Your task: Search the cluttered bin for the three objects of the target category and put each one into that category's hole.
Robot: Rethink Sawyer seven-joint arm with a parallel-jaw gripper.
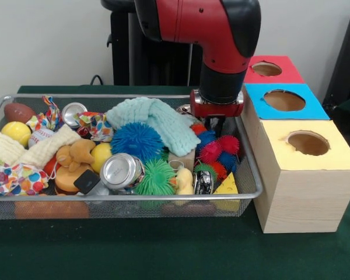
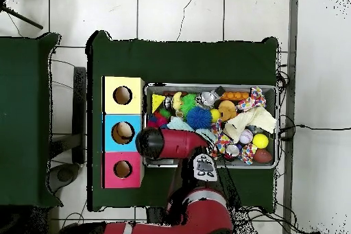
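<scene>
Gripper (image 1: 217, 123) sits low in the bin's (image 1: 252, 175) cramped right end, near the rim; can't tell its jaws' state.

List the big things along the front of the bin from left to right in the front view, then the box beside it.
Polka-dot cloth → black block → crushed silver can → green spiky ball → yellow rubber duck → cheese wedge → yellow-topped wooden box.
</scene>
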